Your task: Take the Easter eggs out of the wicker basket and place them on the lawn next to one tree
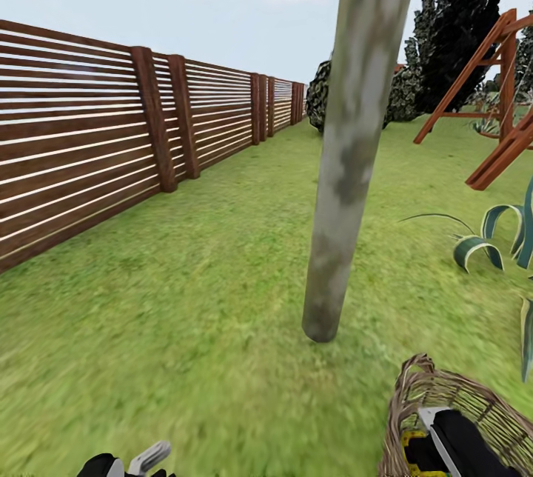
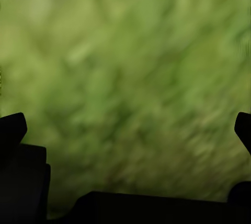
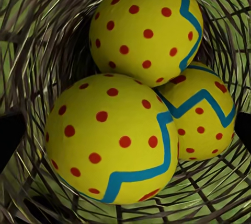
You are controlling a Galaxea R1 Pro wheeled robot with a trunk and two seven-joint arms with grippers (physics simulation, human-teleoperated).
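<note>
The wicker basket [image 1: 433, 392] stands on the lawn [image 1: 200, 292] at the lower right, a short way from the foot of the tree [image 1: 346, 166] with its bare grey-green trunk. My right gripper [image 1: 448, 436] reaches down into the basket. In the right wrist view, three yellow Easter eggs lie packed together inside: one [image 3: 144, 28], a second [image 3: 110, 140] and a third [image 3: 204, 114]. The right gripper [image 3: 125, 135] is open, its fingertips [image 3: 10, 135] spread wide on either side of the eggs. My left gripper [image 2: 128, 127] hangs open over blurred grass; in the head view it [image 1: 137, 462] sits at the bottom left.
A brown slatted fence [image 1: 89, 136] runs along the left. A wooden swing frame [image 1: 496, 92] and dark columnar trees [image 1: 459, 25] stand at the back right. Spiky striped plants [image 1: 503, 236] grow just right of the trunk. Open grass lies between fence and trunk.
</note>
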